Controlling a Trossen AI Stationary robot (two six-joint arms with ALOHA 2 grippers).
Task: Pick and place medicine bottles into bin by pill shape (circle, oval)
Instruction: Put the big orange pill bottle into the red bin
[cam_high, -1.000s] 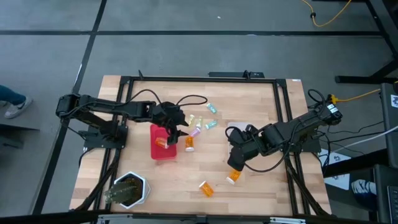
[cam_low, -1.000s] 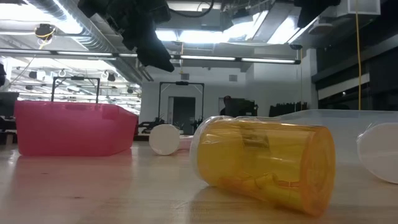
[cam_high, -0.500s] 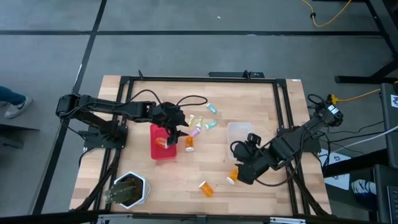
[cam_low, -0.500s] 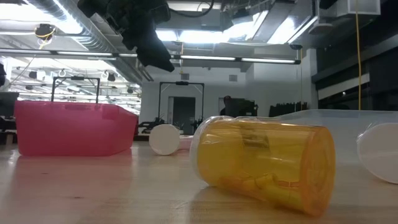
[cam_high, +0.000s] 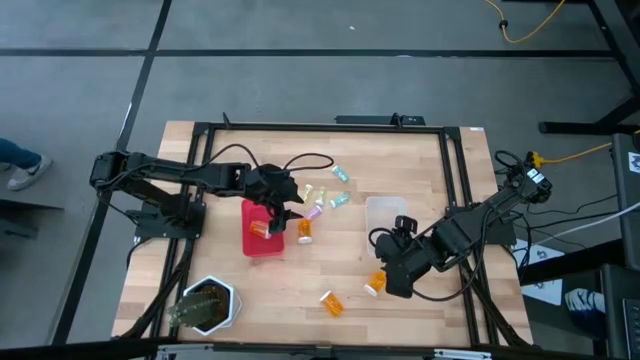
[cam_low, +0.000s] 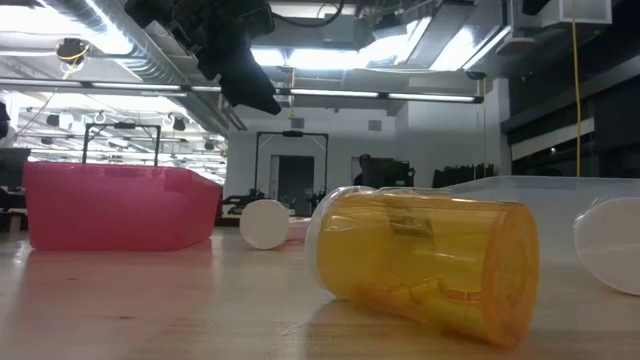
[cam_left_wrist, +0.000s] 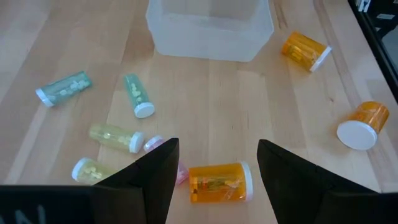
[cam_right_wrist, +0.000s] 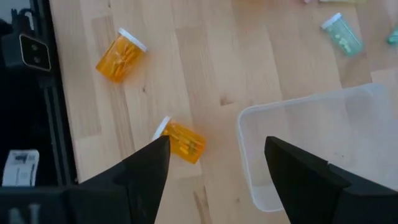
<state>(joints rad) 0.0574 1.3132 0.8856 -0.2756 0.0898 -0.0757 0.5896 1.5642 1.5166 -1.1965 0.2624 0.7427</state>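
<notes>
My left gripper (cam_high: 279, 212) is open and empty, above the right edge of the pink bin (cam_high: 262, 243), which holds one orange bottle (cam_high: 257, 228). Another orange bottle (cam_left_wrist: 219, 182) lies on its side on the table just beyond the fingers. My right gripper (cam_high: 392, 276) is open and empty, above the table beside an orange white-capped bottle (cam_high: 374, 284), which also shows in the right wrist view (cam_right_wrist: 180, 142). A third loose orange bottle (cam_high: 331, 302) lies nearer the front edge. Several pastel vials (cam_high: 327, 196) lie on their sides between the bins.
A clear bin (cam_high: 385, 212) stands right of centre, just beyond my right gripper. A white hexagonal pot (cam_high: 207, 305) with dark contents stands at the near left. A black frame (cam_high: 460, 200) runs around the table. Bare wood lies along the near edge.
My right gripper has gone toward the table's near edge, away from the clear bin, which now shows uncovered, and has stopped beside the orange bottle near the front.
</notes>
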